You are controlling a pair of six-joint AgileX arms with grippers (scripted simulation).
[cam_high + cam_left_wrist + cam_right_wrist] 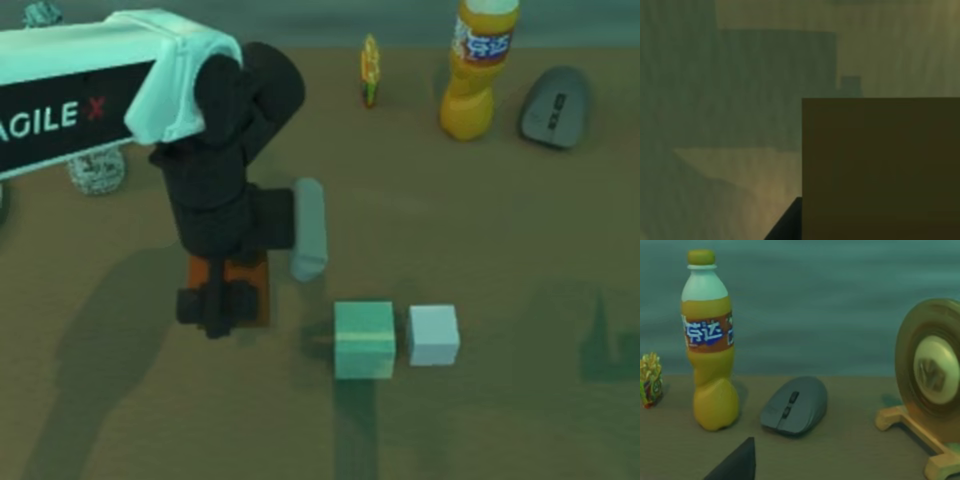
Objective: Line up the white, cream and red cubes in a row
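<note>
My left pincer sits low over the matte orange-red cube left of centre, its black fingers straddling the block; I cannot tell whether they grip it. Right of it rests the cream cube, then the smaller white cube just beside it, apart. A pale part of my left wrist shows behind. At the far edge of the surface stand a glossy orange bottle and rounded grey mouse. My right pincer's state is unseen.

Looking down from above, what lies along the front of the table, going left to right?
Orange-red cube under the left gripper → cream off-white cube → small white cube.
</note>
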